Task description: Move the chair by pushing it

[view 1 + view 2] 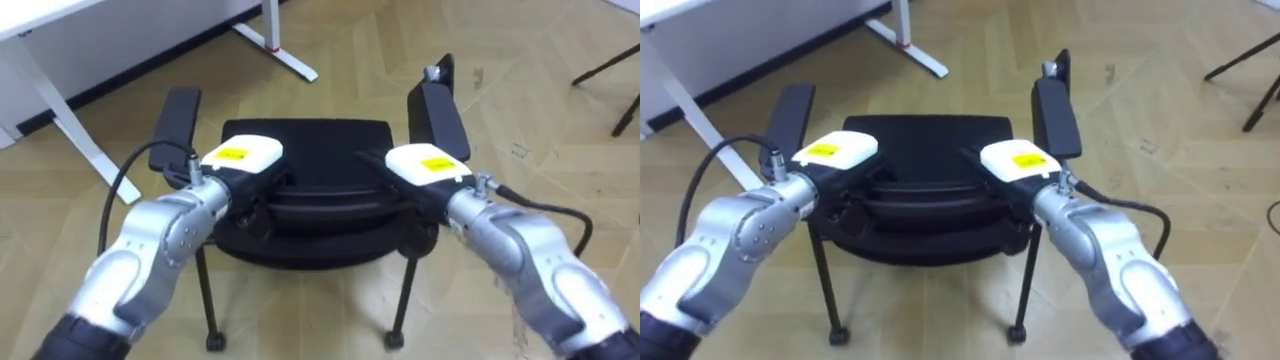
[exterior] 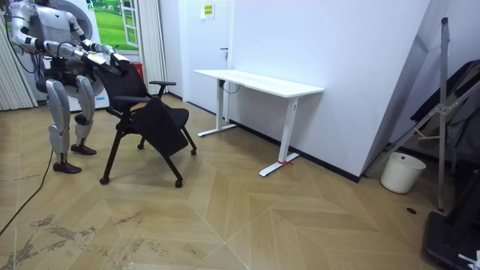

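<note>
— Progress on the push: how far along was it?

— Early, by my judgement. The robot stood just behind the chair [image 1: 305, 135], arms out, with both hands at the top of its backrest. The chair stood on open floor [image 1: 400, 40], well apart from the desk [image 1: 90, 15] at the far left. Contact looked made, and the pushing itself seemed left to do.

— Where was the chair relative to the hands?

— Directly under and beyond them. The left hand [image 1: 240, 158] met the backrest's left part, near the left armrest [image 1: 175, 125]. The right hand [image 1: 428, 163] met its right part, near the right armrest [image 1: 437, 115]. The seat lay farther off.

— Clenched or released?

— I could not tell: the fingers were lost against the dark backrest.
</note>
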